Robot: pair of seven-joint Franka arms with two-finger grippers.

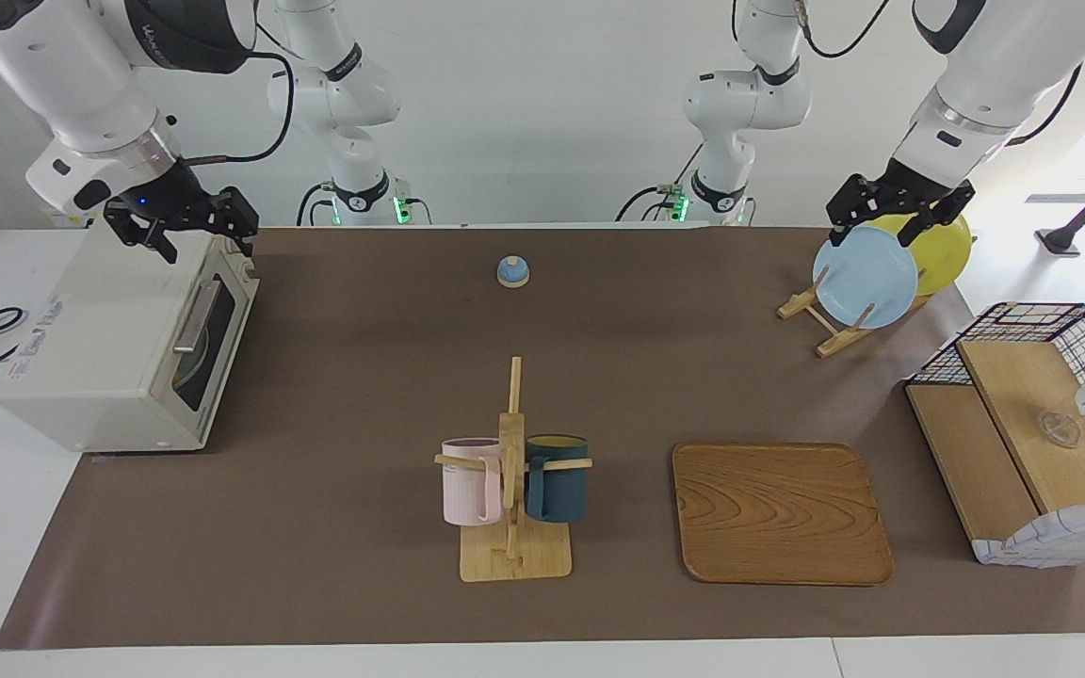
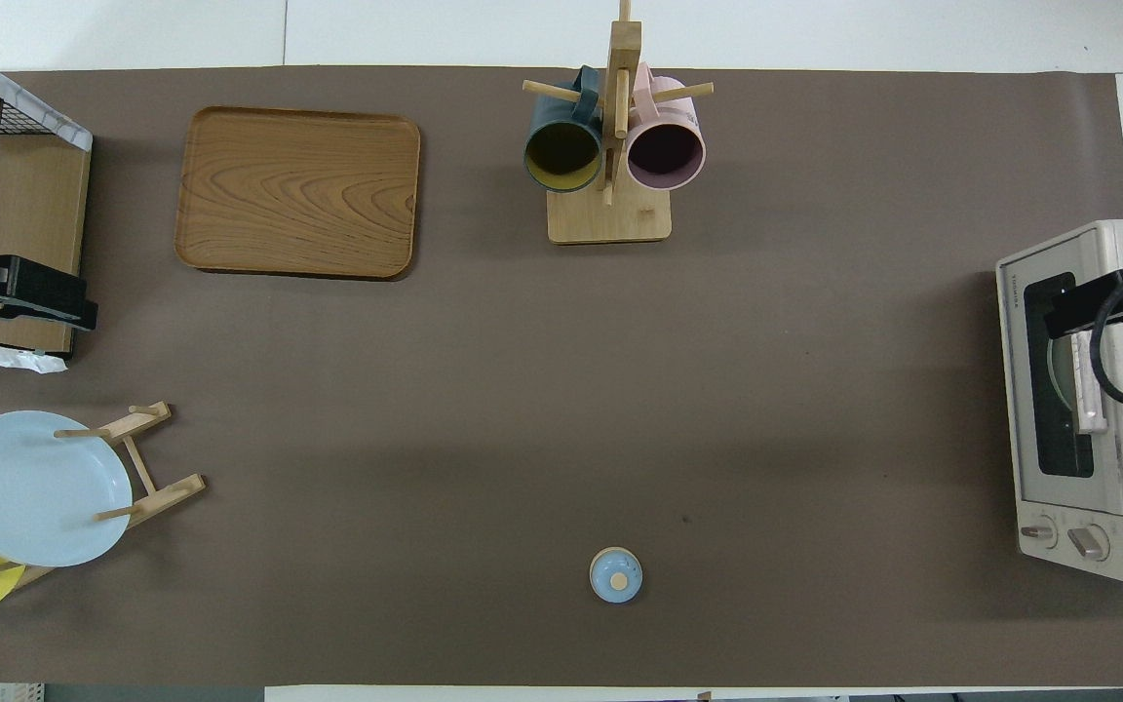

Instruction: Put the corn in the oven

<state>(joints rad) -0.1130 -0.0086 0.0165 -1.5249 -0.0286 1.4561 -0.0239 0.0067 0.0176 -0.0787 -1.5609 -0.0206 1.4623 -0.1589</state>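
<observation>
We see no corn; the oven (image 1: 128,339) is closed, our right gripper (image 1: 186,226) empty above it, fingers parted; the left gripper (image 1: 896,215), empty and parted too, waits well apart. Searching risks bumping the door.

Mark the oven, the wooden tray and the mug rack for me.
oven (image 1: 100,358): facing view, cream top panel.
wooden tray (image 1: 781,513): facing view, middle of its bare surface.
mug rack (image 1: 511,428): facing view, upright wooden post between the mugs.
</observation>
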